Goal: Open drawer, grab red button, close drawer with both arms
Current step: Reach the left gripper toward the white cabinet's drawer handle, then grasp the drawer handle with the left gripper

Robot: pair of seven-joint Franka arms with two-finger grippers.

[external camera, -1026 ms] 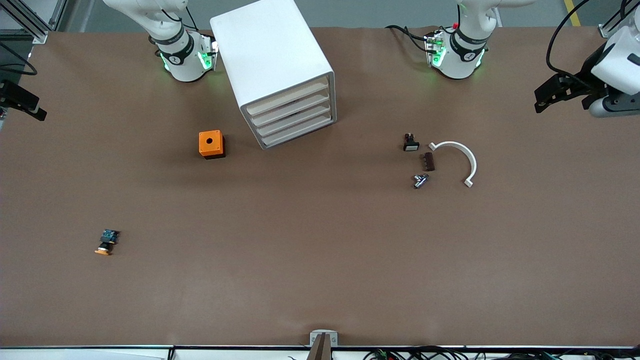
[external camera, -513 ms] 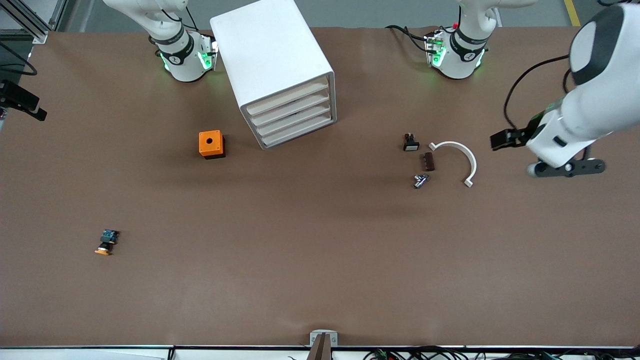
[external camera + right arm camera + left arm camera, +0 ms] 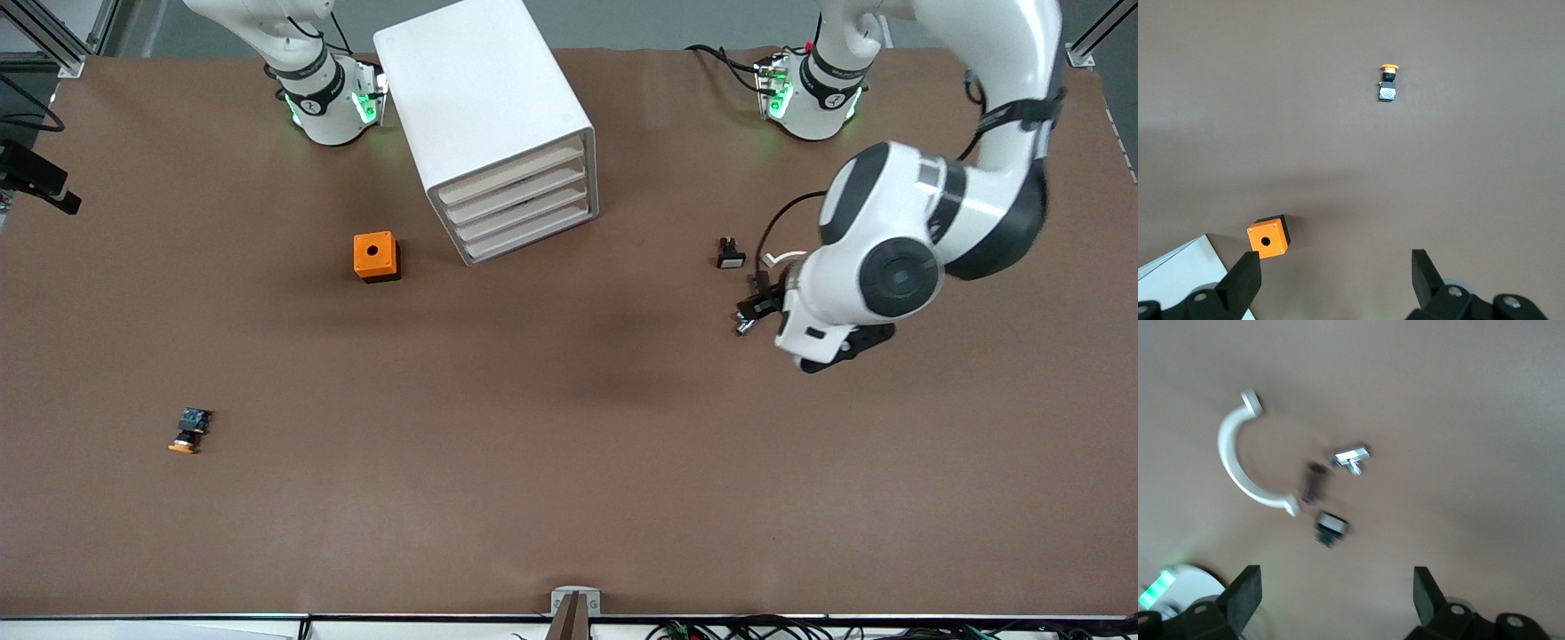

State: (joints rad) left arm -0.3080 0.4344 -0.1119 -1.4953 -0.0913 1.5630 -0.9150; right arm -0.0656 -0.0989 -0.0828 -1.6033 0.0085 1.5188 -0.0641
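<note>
The white cabinet [image 3: 484, 107] stands between the arm bases, and its four beige-fronted drawers [image 3: 524, 209] are all shut. No red-capped button shows in any view. My left gripper [image 3: 760, 302] hangs over a cluster of small parts toward the left arm's end of the table. In the left wrist view it [image 3: 1336, 600] is open and empty. My right gripper [image 3: 40, 185] waits at the right arm's end of the table. In the right wrist view it [image 3: 1335, 287] is open and empty, with a cabinet corner [image 3: 1178, 273] beside it.
An orange cube with a hole [image 3: 376, 256] sits beside the cabinet. An orange-yellow-capped button [image 3: 189, 429] lies nearer the camera. Under the left arm are a white arc [image 3: 1238, 453], a brown block [image 3: 1313, 482], a metal piece [image 3: 1351, 457] and a white-capped dark part [image 3: 731, 253].
The left arm has swung in from the table's end to over the cluster of small parts. The right gripper has barely moved. The drawers stay shut.
</note>
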